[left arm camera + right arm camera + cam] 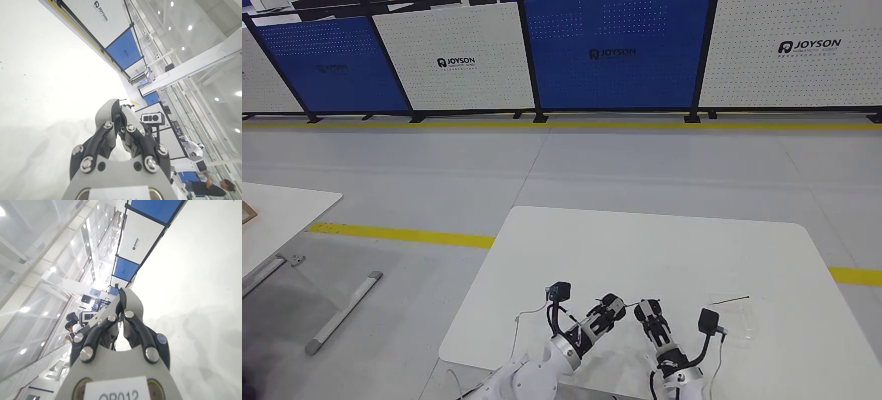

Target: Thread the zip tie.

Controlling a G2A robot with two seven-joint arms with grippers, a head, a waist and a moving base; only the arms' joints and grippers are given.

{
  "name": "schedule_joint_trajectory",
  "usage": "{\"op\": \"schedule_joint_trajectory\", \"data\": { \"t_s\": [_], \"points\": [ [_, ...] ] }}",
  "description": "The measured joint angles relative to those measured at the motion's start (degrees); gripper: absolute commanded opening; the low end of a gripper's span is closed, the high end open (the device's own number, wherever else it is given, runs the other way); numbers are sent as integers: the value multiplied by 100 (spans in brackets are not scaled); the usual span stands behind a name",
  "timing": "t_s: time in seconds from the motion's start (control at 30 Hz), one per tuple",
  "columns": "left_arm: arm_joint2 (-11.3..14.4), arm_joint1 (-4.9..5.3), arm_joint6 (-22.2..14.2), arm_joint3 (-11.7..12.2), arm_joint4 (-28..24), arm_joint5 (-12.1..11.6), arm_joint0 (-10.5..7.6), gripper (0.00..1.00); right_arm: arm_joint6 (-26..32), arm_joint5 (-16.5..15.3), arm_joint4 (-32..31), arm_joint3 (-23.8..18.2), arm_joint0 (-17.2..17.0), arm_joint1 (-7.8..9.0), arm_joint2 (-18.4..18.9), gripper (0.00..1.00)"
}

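Observation:
My right gripper (121,292) is shut on a black ribbed zip tie (122,296), whose end sticks out past the fingertips. My left gripper (119,103) is shut too, and a thin dark strip (119,117) runs down the slit between its pads. In the top view both grippers hover over the white table (662,250) near its front edge. The left gripper (613,302) and the right gripper (643,307) have their tips close together and pointing away from me.
Another thin black zip tie (731,299) lies on the table to the right of the arms, beside a faint clear bag (737,325). A second white table (282,215) stands off to the left. Blue and white pegboard panels (612,50) line the back.

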Motion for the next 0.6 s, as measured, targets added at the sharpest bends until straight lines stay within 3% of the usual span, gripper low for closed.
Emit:
{"op": "schedule_joint_trajectory", "data": {
  "t_s": [0.03, 0.27, 0.43, 0.6],
  "points": [
    [-8, -2, 18, 0, -41, 16, 1, 0, 16, -41, 6, -4, -8, 3, 7, 100],
    [-104, -18, 105, -34, -548, 48, 52, 0, 23, -289, 27, -71, -105, 26, 84, 100],
    [-402, 10, 131, -326, -1109, 29, 247, 0, 29, -289, -92, -136, -152, 37, 81, 100],
    [-707, 73, 38, -665, -1202, 44, 528, 0, -8, -440, -4, -205, -200, 48, 139, 100]
  ]
}}
